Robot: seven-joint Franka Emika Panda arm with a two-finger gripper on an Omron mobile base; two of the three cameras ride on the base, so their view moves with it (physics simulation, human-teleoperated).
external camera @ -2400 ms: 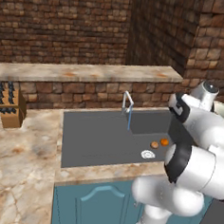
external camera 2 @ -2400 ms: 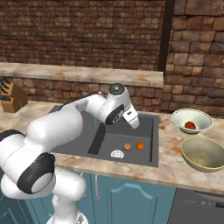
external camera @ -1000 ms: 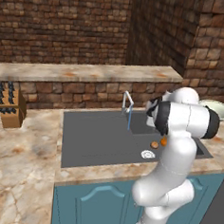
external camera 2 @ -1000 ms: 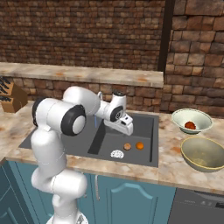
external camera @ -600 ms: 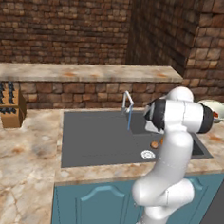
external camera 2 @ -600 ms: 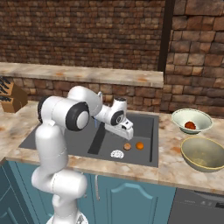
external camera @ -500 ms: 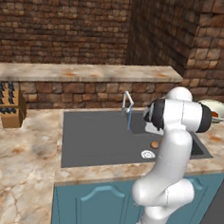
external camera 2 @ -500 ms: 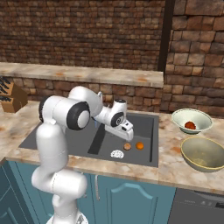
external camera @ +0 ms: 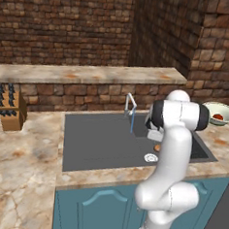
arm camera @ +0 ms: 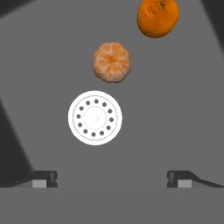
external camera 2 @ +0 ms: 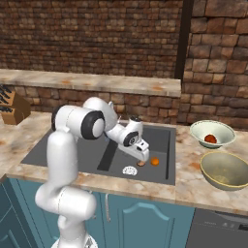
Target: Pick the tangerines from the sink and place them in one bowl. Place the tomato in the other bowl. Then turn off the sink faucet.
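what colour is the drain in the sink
White, a round disc with a ring of small holes on the dark grey sink floor; clearest in the hand view.

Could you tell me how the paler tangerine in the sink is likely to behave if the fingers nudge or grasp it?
The paler tangerine is round and lies loose on the sink's flat floor, so a nudge would probably roll it, perhaps toward the drain. Its segmented surface looks peeled, so it may be soft and squash under a firm grip.

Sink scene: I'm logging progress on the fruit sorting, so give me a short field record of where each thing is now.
pincer: open, low over the dark grey sink
pale tan-orange tangerine: on sink floor, beside the round white drain
bright orange tangerine: on sink floor, just past the paler one
dark red tomato: in the pale cream bowl
olive-tan bowl: no fruit in it
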